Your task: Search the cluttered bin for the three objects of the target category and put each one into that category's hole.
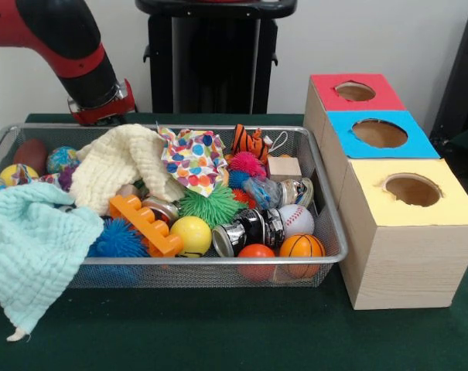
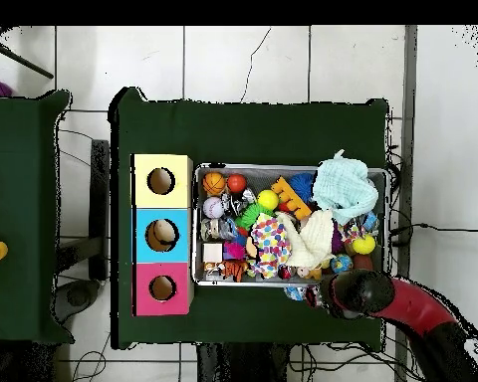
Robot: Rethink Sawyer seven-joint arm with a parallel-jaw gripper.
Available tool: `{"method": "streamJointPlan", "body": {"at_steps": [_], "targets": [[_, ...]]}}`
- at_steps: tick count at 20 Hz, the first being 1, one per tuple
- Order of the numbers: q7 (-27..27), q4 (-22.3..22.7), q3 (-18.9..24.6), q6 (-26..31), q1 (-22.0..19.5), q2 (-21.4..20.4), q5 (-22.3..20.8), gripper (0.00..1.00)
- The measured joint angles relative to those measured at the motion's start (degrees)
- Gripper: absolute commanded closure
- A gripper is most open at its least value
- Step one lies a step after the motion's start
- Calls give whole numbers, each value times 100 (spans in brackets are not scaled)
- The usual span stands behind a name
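A wire mesh bin (image 1: 332, 224) holds a heap of toys and cloths. Among them are a baseball (image 1: 297, 219), a small basketball (image 1: 302, 246), an orange ball (image 1: 256, 253), a yellow ball (image 1: 191, 234), a green spiky ball (image 1: 210, 205) and shiny metal cans (image 1: 247, 229). To the right stand three boxes, each with a round hole: red-topped (image 1: 320, 86), blue-topped (image 1: 342, 135) and yellow-topped (image 1: 373, 189). My gripper (image 1: 102, 114) hangs behind the bin's far left corner, its lower part hidden. In the overhead view the gripper (image 2: 349, 294) sits at the bin's edge (image 2: 196, 224).
A mint cloth (image 1: 29, 247) hangs over the bin's front left rim. A cream cloth (image 1: 114, 162) and a polka-dot cloth (image 1: 193, 158) lie over other toys. An orange toy brick (image 1: 145, 224), a wooden cube (image 1: 284, 167) and a tiger toy (image 1: 249, 142) sit among the clutter.
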Motion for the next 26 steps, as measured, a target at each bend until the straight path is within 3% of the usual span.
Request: {"method": "streamJointPlan", "body": {"at_steps": [6,26], "targets": [[0,56,-45,-135,44,-20,0,100],[0,588,-336,-1450,294,-133,29,100]]}}
